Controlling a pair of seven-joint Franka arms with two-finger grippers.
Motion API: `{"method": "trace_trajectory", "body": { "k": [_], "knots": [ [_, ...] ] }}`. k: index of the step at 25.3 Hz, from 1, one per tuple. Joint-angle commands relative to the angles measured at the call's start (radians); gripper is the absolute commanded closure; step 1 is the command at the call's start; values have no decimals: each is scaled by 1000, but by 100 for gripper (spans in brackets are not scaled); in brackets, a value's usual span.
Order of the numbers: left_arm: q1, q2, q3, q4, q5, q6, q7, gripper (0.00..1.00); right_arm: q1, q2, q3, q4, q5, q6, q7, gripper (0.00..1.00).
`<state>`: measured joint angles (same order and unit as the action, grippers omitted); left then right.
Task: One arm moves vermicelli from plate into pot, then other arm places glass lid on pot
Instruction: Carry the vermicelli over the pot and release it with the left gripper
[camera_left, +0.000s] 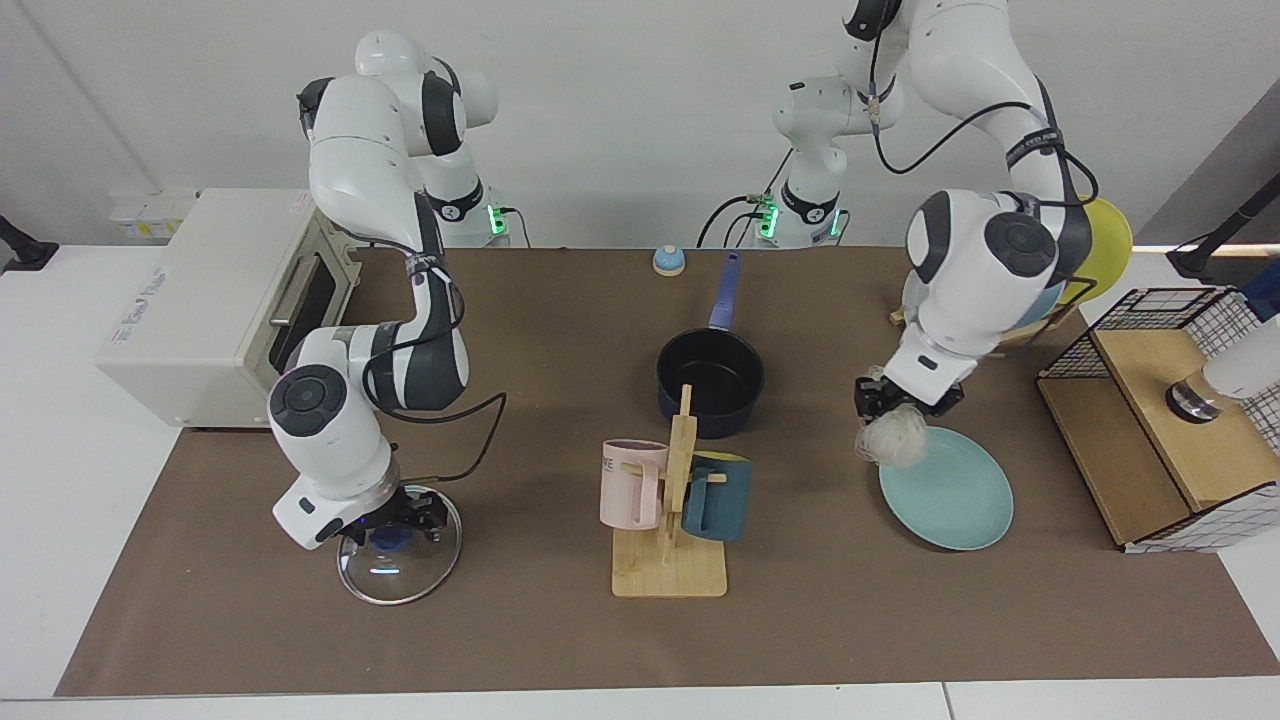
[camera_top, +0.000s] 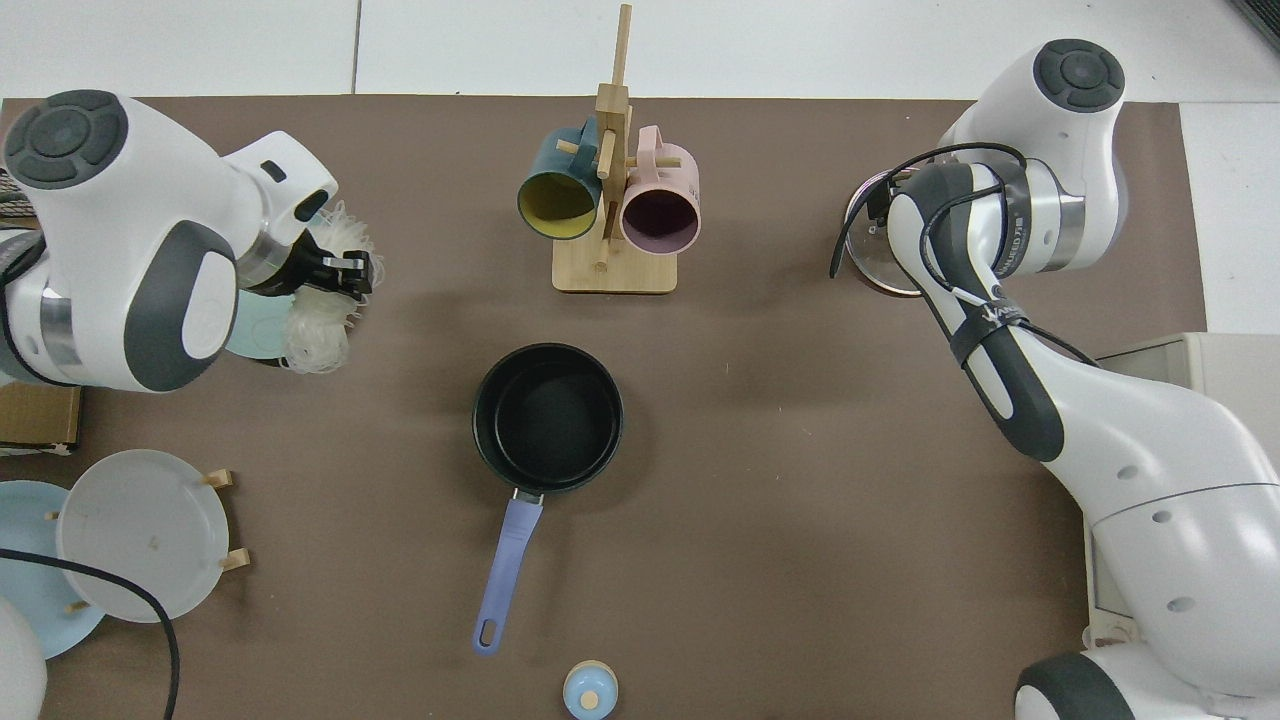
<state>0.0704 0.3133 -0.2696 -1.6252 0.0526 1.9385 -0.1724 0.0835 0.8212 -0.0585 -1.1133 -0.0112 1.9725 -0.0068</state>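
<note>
My left gripper (camera_left: 903, 398) hangs in the air, shut on the vermicelli (camera_left: 893, 440), a fluffy whitish nest dangling over the far-left rim of the pale teal plate (camera_left: 950, 490). From above, the left gripper (camera_top: 345, 272) and vermicelli (camera_top: 318, 328) sit left of the black pot (camera_top: 548, 418), and only a sliver of the plate (camera_top: 255, 335) shows. The pot (camera_left: 710, 380) stands empty mid-table, its blue handle pointing to the arm bases. My right gripper (camera_left: 395, 522) sits low over the blue knob of the glass lid (camera_left: 400, 572), which lies flat on the table; an arm covers most of the lid (camera_top: 866, 262) from above.
A wooden mug rack (camera_left: 670, 575) with a pink and a dark teal mug stands just in front of the pot. A toaster oven (camera_left: 200, 300) is behind the right arm. Grey-white (camera_top: 140, 535) and yellow (camera_left: 1105, 240) plates stand in a rack, beside a wire-sided wooden box (camera_left: 1160, 440).
</note>
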Motion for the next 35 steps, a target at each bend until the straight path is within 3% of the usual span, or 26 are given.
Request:
{"method": "trace_trajectory", "body": {
  "k": [1,4,5,7,9,10,17,28,29,30,35],
  "knots": [
    [-95,-62,-16,-51,9,-36,-195,100,-8,-36,2,-65,25,29,-30,1],
    [-165,-79,-16,-77,9,-20,-301,100,-8,-40,2,-71,25,29,-28,1],
    [-185,-80,-17,-77,9,-20,-337,100,-8,-40,2,-71,25,29,-25,9],
    [-217,-83,-22,-79,7,-20,-389,100,-10,-40,2,-71,25,29,-25,38],
    [-248,-82,-22,-96,7,-9,-423,100,-8,-45,2,-69,25,28,-24,93],
    [-262,-83,-22,-113,7,12,-430,100,-4,-47,2,-69,27,28,-22,100],
    [-284,-115,-37,-277,7,163,-438,100,-8,-71,2,-66,27,28,-24,100],
    [-310,-135,-54,-456,10,356,-478,100,-2,-263,0,-147,20,-112,-24,100],
    [-310,-132,-54,-453,10,352,-480,66,-2,-296,0,-169,20,-122,-22,100],
    [-310,-134,-54,-453,13,350,-478,1,-1,-336,2,-198,22,-135,-19,100],
    [-305,-151,-51,-440,13,336,-477,0,10,-546,3,-388,20,-179,-16,100]
  ]
}}
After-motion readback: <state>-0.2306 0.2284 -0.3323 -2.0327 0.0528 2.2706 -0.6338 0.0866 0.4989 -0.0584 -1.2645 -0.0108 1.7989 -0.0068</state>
